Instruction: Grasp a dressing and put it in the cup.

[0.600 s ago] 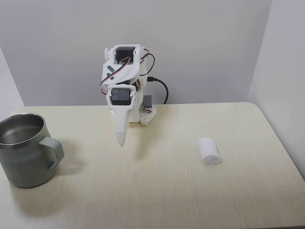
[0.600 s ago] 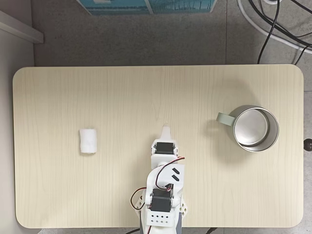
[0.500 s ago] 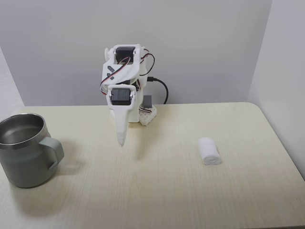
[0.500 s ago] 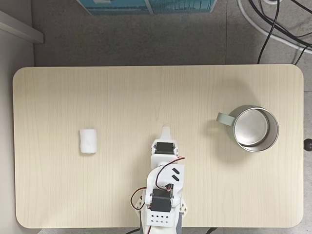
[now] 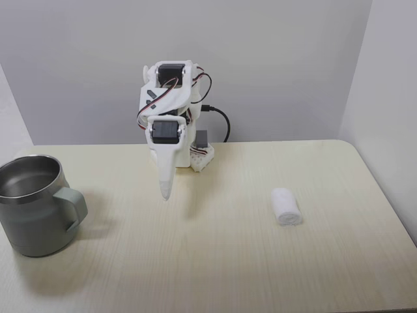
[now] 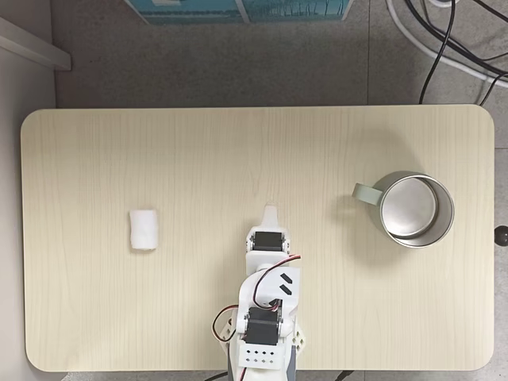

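Note:
The dressing is a small white gauze roll lying on its side on the pale wood table; in the fixed view from above the dressing lies at the left. The cup is a grey-green steel mug with a shiny inside and a side handle; from above the cup stands at the right. My gripper hangs above the table's middle, pointing down, its white fingers pressed together with nothing between them. Seen from above, the gripper sits well apart from both dressing and cup.
The arm's white base stands at the table's near edge in the top-down view. Black cables and a blue box lie on the floor beyond the table. A grey wall rises close on the right.

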